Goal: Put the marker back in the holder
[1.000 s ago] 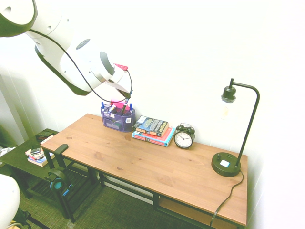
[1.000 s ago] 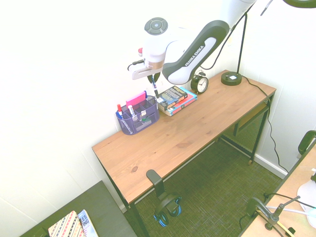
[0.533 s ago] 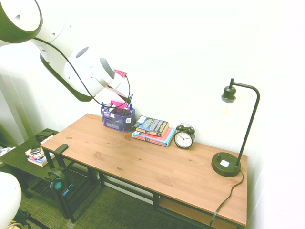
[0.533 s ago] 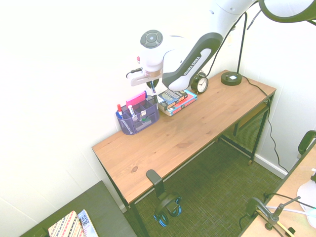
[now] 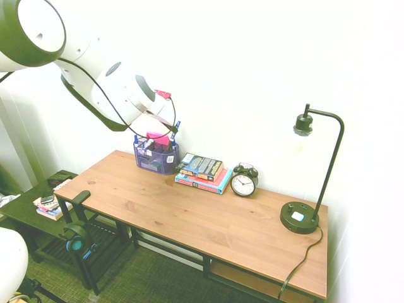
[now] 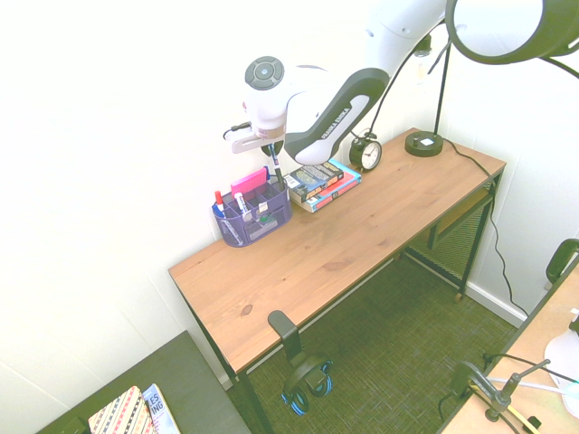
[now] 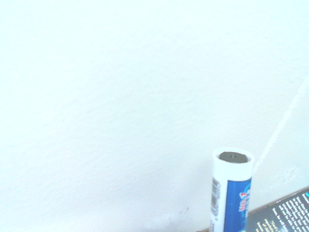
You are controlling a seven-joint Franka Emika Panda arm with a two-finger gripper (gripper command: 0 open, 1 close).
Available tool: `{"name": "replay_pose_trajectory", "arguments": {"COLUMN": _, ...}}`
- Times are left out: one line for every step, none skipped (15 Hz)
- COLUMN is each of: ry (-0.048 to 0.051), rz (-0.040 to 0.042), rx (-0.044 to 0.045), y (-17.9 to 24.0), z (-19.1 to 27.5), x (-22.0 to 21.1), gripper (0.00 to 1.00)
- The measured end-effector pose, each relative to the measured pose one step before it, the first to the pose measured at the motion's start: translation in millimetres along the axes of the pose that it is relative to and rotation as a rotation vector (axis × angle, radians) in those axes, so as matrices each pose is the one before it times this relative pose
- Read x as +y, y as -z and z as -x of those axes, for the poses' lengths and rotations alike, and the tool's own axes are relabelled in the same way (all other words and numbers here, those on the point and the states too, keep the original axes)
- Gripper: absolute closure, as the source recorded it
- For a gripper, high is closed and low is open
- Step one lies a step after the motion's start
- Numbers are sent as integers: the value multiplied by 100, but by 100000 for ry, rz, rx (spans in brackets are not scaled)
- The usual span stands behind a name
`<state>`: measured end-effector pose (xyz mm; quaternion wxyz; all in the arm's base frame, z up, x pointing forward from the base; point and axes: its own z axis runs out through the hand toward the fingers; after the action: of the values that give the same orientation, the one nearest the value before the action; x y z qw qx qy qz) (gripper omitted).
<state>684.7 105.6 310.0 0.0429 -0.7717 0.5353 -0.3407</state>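
Observation:
My gripper is shut on the marker, which hangs nearly upright just above the right end of the holder. The holder is a purple mesh organizer at the back of the wooden desk, against the wall. In the first exterior view the marker shows above the holder, partly hidden by the wrist. The wrist view shows the marker's white barrel with its blue label and flat end against the white wall. I cannot tell whether its lower tip touches the holder.
The holder also carries several thick markers and a pink pad. Right beside it lies a stack of books, then a black alarm clock and a black desk lamp. Headphones hang at the desk's front edge.
The arm has carried the marker a little lower and sideways along the wall, so it now hangs over the holder. The grip is unchanged.

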Motion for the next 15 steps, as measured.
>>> {"name": "replay_pose_trajectory", "arguments": {"ry": -66, "rz": 215, "rx": 49, "y": -458, "z": 183, "x": -80, "gripper": 100}}
{"name": "replay_pose_trajectory", "arguments": {"ry": 49, "rz": 265, "rx": -85, "y": -410, "z": 278, "x": -36, "gripper": 100}}
{"name": "replay_pose_trajectory", "arguments": {"ry": 294, "rz": 226, "rx": -135, "y": -382, "z": 391, "x": -64, "gripper": 0}}
{"name": "replay_pose_trajectory", "arguments": {"ry": 355, "rz": 240, "rx": -334, "y": -332, "z": 447, "x": -9, "gripper": 0}}
{"name": "replay_pose_trajectory", "arguments": {"ry": 188, "rz": 353, "rx": -399, "y": -279, "z": 369, "x": 45, "gripper": 0}}
{"name": "replay_pose_trajectory", "arguments": {"ry": -14, "rz": 347, "rx": -191, "y": -275, "z": 174, "x": 46, "gripper": 0}}
{"name": "replay_pose_trajectory", "arguments": {"ry": -178, "rz": 176, "rx": 102, "y": -186, "z": -107, "x": 43, "gripper": 0}}
{"name": "replay_pose_trajectory", "arguments": {"ry": -190, "rz": 159, "rx": 117, "y": -77, "z": -156, "x": 57, "gripper": 0}}
{"name": "replay_pose_trajectory", "arguments": {"ry": -175, "rz": 164, "rx": 115, "y": -66, "z": -139, "x": 51, "gripper": 0}}
{"name": "replay_pose_trajectory", "arguments": {"ry": -156, "rz": 195, "rx": 85, "y": -65, "z": -110, "x": 51, "gripper": 0}}
{"name": "replay_pose_trajectory", "arguments": {"ry": -197, "rz": 136, "rx": 70, "y": -71, "z": -137, "x": 52, "gripper": 0}}
{"name": "replay_pose_trajectory", "arguments": {"ry": -246, "rz": 157, "rx": 170, "y": -103, "z": -260, "x": 67, "gripper": 0}}
{"name": "replay_pose_trajectory", "arguments": {"ry": -303, "rz": 209, "rx": 177, "y": -119, "z": -272, "x": 89, "gripper": 0}}
{"name": "replay_pose_trajectory", "arguments": {"ry": -247, "rz": 154, "rx": 131, "y": -96, "z": -219, "x": 72, "gripper": 0}}
{"name": "replay_pose_trajectory", "arguments": {"ry": -143, "rz": 31, "rx": 49, "y": -42, "z": -113, "x": 29, "gripper": 0}}
